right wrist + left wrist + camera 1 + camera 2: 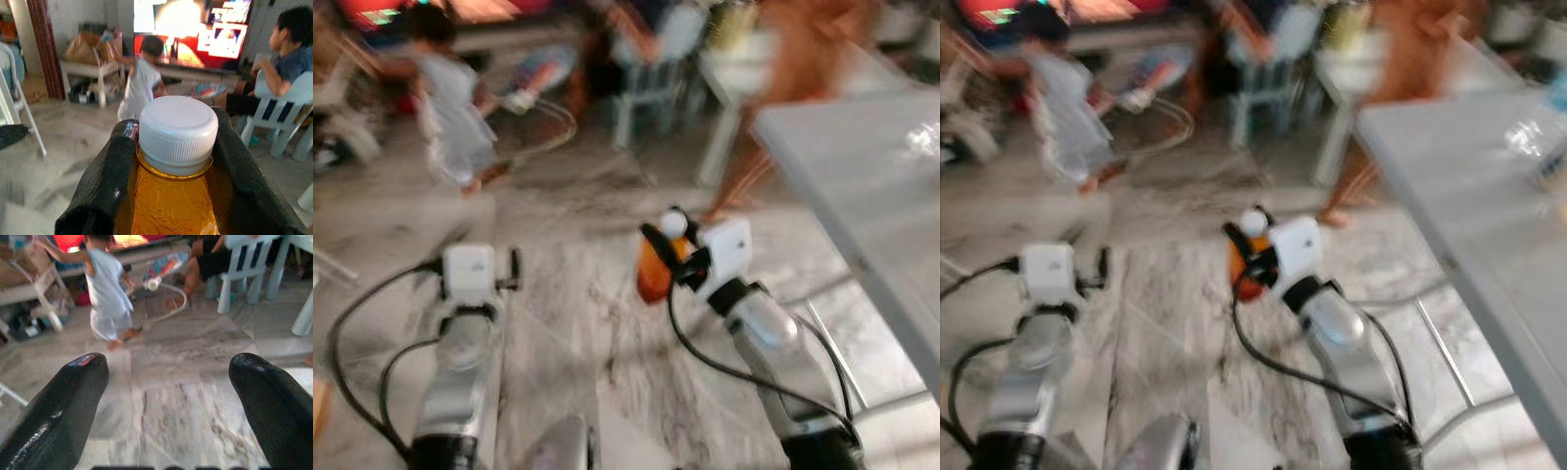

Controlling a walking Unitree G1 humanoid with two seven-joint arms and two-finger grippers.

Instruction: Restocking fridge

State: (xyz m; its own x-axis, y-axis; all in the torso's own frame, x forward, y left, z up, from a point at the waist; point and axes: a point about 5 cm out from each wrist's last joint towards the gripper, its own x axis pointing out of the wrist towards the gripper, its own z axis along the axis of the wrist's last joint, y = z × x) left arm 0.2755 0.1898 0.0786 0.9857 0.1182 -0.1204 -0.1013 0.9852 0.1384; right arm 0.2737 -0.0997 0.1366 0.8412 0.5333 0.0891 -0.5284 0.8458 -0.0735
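My head views are smeared with blur, so most of the room ahead is soft shapes: a person in pale clothes [450, 108] on the marble floor [578, 323], a light blue chair [651, 69], and bare legs [744, 181] beside the grey bench [862, 186] on my right, whose near end runs out of frame. Something clear and shiny lies on the bench [1528, 137], too blurred to name.

My right gripper [176, 161] has its fingers [105, 181] clamped on either side of a bottle [171, 200] of amber liquid, pads pressed against its neck and shoulder just below the white ribbed cap [178, 129]. The bottle's lower part is cut off in the wrist view and partly hidden behind my gripper in the head views, where it shows as an orange blob [654, 269] held out above the floor, near the bench but not over it.

My left gripper [168, 401] has its fingers [63, 406] spread wide apart with nothing between them, only marble floor beyond. In the head views it is held forward to the left [470, 274], well apart from the bottle.
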